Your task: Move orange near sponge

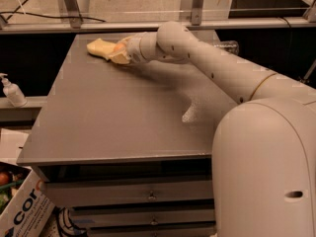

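The pale yellow sponge [98, 48] lies flat at the far left of the grey table [123, 117]. My gripper [120, 54] is at the sponge's right edge, low over the tabletop, its pale foam pads touching or almost touching the sponge. A small patch of the orange [118, 47] shows between the fingers; the gripper is shut on it and hides most of it. My white arm [212, 65] stretches across the table from the lower right.
A clear plastic bottle [228, 46] lies at the table's back right, behind the arm. A soap dispenser [12, 90] stands on a ledge to the left. A cardboard box [22, 214] sits on the floor at the lower left. Drawers [148, 196] are below the tabletop.
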You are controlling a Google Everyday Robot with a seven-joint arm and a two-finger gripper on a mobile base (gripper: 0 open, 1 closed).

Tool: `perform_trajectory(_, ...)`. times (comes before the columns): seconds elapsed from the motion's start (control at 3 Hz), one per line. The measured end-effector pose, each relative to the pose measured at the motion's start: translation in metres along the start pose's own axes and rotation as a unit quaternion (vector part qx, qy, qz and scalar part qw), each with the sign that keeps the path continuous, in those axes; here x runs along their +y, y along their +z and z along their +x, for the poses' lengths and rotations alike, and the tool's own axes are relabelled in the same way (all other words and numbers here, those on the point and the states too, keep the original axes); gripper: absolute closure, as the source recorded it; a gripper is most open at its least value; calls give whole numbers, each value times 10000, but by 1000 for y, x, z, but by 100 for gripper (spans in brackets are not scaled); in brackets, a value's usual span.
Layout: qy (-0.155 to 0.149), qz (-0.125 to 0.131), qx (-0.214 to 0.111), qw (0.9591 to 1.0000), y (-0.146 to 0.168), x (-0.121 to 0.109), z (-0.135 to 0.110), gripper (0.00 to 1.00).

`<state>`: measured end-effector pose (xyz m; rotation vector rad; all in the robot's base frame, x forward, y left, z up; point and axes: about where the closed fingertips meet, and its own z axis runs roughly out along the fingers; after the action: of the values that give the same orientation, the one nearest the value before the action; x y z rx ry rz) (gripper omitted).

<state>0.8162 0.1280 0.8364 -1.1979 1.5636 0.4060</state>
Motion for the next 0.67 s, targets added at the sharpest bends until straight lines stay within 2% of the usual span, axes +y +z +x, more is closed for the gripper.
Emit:
perform_trajectory(0.33,81,-19,25,10000,5,1,9,84)
perform_trajectory(0.67,81,-19,25,10000,3,-1,5,60)
